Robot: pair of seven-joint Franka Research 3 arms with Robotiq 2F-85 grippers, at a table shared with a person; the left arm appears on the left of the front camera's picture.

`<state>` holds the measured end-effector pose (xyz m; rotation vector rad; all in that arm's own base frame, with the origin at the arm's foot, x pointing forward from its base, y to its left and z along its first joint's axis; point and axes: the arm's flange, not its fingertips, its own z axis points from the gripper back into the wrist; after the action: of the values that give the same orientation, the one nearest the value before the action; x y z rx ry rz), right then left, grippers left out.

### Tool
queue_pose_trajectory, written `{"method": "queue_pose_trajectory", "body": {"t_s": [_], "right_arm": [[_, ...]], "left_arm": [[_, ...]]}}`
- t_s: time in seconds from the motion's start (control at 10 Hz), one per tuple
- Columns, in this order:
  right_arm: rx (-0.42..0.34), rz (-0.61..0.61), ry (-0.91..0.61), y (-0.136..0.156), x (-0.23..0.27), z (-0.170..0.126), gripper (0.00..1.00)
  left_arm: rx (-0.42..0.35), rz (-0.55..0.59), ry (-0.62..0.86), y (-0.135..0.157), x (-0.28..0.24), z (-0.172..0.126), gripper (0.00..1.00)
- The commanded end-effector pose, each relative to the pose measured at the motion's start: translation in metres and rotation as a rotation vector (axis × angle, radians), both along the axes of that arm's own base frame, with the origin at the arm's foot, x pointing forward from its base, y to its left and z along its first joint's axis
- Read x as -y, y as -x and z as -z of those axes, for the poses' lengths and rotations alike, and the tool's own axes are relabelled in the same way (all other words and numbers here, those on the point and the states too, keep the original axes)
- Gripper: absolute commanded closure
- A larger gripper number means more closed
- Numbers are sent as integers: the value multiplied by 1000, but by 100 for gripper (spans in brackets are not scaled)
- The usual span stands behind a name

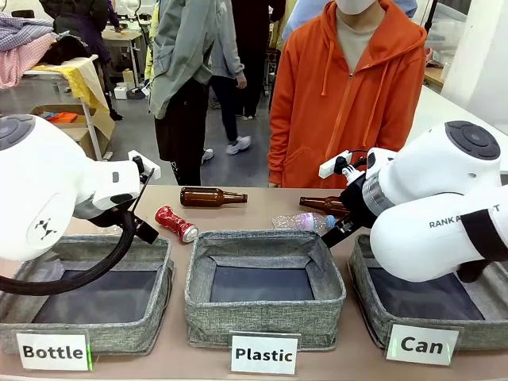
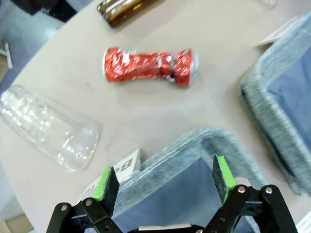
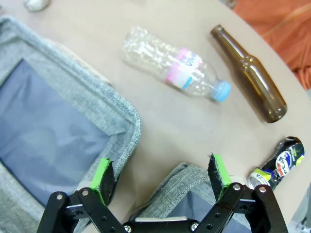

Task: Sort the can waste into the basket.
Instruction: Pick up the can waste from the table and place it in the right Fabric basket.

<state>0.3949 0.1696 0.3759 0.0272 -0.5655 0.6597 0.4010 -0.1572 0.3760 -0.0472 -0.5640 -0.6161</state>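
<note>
Crushed red metal can, well left of grey woven "Can" basket, is judged light, dentable, best taken at narrow waist; L gripper and R gripper noted open, empty.

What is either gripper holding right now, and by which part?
Nothing is held. Left gripper and right gripper stand open and empty; the red can and the black-blue can lie free on the table.

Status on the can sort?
Left gripper open, empty, above the Bottle basket rim. Right gripper open, empty. Red can and Pepsi can lie on the table, outside the Can basket. Nothing covers either can.
</note>
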Motion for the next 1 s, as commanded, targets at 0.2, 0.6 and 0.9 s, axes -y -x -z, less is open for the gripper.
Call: {"method": "queue_pose_trajectory", "body": {"t_s": [0.2,0.6,0.9], "right_arm": [[-107,165,-202,39,2,-110,0],[-274,172,-636,86,99,-165,0],[-186,445,-1065,122,237,-141,0]], "left_arm": [[-73,114,312,61,10,-99,0],[-210,231,521,113,-89,-123,0],[-92,-41,897,140,-243,-100,0]]}}
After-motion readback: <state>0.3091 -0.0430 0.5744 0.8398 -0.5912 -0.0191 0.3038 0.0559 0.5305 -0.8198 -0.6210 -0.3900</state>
